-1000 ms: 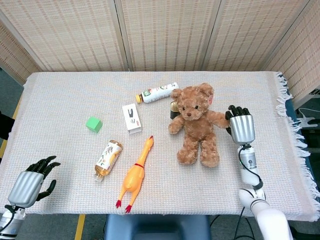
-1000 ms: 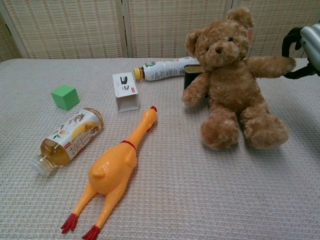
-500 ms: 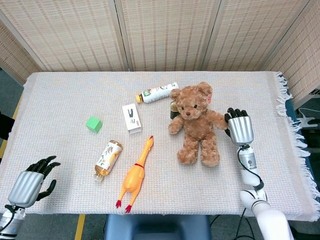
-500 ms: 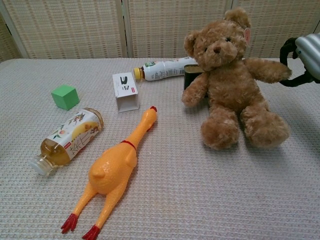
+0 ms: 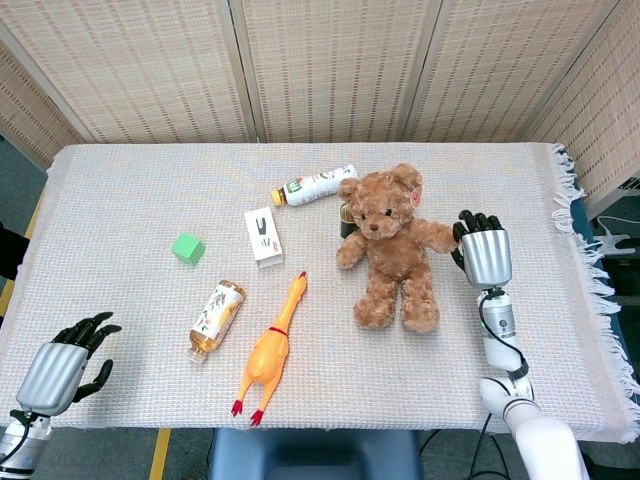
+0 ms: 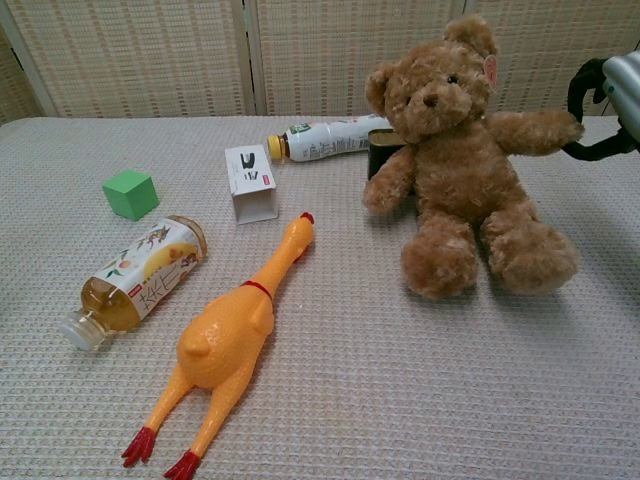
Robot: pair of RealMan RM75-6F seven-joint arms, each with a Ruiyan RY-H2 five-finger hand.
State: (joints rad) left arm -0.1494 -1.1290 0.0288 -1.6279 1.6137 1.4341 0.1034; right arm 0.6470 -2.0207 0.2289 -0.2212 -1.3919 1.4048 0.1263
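Head view first: teddy bear (image 5: 392,250) sits right of centre in the frame on the tabletop (image 5: 130,190), and the right robot hand (image 5: 482,250) stands just right of it, dark fingers curled around the end of the bear's outstretched arm, so it appears to grip the paw. That hold looks shallow. Plush gives under pressure, so the paw could slide out of the fingers, or a pull on one limb could swing the body and tip the bear over. Right behind the bear's shoulder, near the frame's centre top, a dark can (image 5: 346,220) stands touching or nearly touching it, and a white bottle (image 5: 316,185) lies just beyond; a dragged or swinging bear could knock the can down and set the bottle rolling. The left robot hand (image 5: 62,365) rests at the lower left corner, fingers apart and holding nothing, well apart from a tea bottle (image 5: 214,319) and a rubber chicken (image 5: 270,350).

Chest view next: the bear fills the upper right of the frame, and only part of the right robot hand shows at the right edge, with black fingers hooked about the paw. How firmly they close cannot be told from here. The can peeks out behind the bear's elbow, close enough to be struck. A small white box (image 6: 250,182) and a green cube (image 6: 130,193) sit upper left, clear of that risk.
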